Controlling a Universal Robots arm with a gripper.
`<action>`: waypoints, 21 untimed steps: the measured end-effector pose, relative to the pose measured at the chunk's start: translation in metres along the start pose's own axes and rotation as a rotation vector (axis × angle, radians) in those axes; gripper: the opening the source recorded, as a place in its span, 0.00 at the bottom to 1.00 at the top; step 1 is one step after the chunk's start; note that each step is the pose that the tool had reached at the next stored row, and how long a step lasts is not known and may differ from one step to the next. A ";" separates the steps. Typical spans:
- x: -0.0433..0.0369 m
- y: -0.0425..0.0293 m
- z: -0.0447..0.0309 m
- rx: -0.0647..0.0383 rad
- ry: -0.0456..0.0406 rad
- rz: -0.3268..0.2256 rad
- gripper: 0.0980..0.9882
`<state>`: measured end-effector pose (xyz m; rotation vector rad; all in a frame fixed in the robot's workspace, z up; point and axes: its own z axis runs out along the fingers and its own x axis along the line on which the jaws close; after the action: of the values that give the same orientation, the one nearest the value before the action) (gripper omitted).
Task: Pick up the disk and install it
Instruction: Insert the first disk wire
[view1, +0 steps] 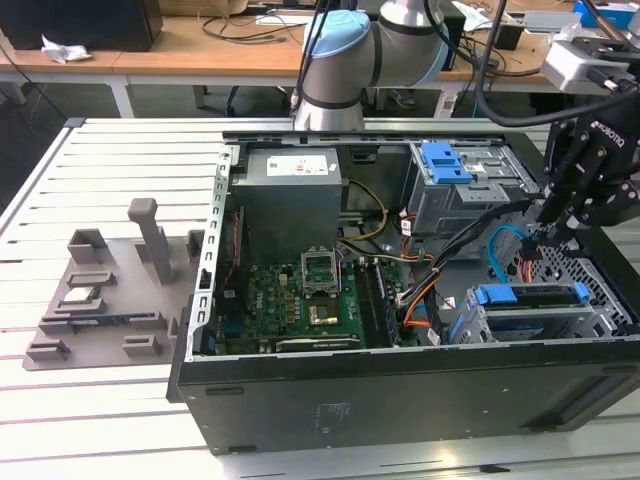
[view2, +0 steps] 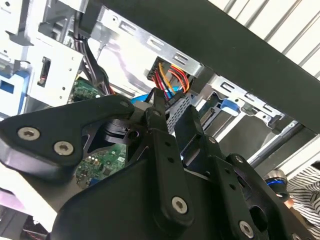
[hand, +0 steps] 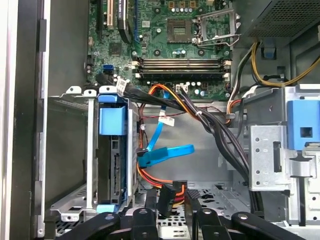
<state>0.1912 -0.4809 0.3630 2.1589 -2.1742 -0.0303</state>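
The disk (view1: 530, 296), framed in its blue bracket, already sits in the lower drive cage (view1: 480, 330) at the front corner of the open computer case (view1: 400, 390), on the exterior view's right. In the first wrist view it stands edge-on inside that cage (hand: 90, 150), its blue bracket (hand: 112, 120) capping the end.

Just beside the cage, the gripper (view1: 541, 240) hangs low inside the case. In the first wrist view its two fingers (hand: 192, 202) are slightly parted around a black power connector (hand: 166, 199), whose bundle of red, orange and yellow wires (hand: 155, 179) curls up from below; the fingers are not yet pinching the plug. The second wrist view shows the same plug (view2: 167, 97) at the fingertips with its coloured leads (view2: 170, 77) fanning away.

A flat blue data cable (hand: 165, 152) lies loose between the cage and the plug, and black cable bundles (hand: 220, 130) cross above toward the motherboard (hand: 165, 35).

Judging from this, the work stands at cabling the seated drive. Doing it well means keeping the plug square to the drive's socket, gripping the housing rather than the wires, and keeping the blue cable from getting trapped.
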 end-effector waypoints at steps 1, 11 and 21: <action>0.0012 -0.0001 0.0004 0.000 0.0008 0.000 0.30; 0.0024 -0.0007 0.0055 0.000 0.0014 0.000 0.30; 0.0024 -0.0008 0.0056 0.000 0.0014 0.000 0.07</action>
<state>0.1916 -0.4835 0.3575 2.1581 -2.1736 -0.0288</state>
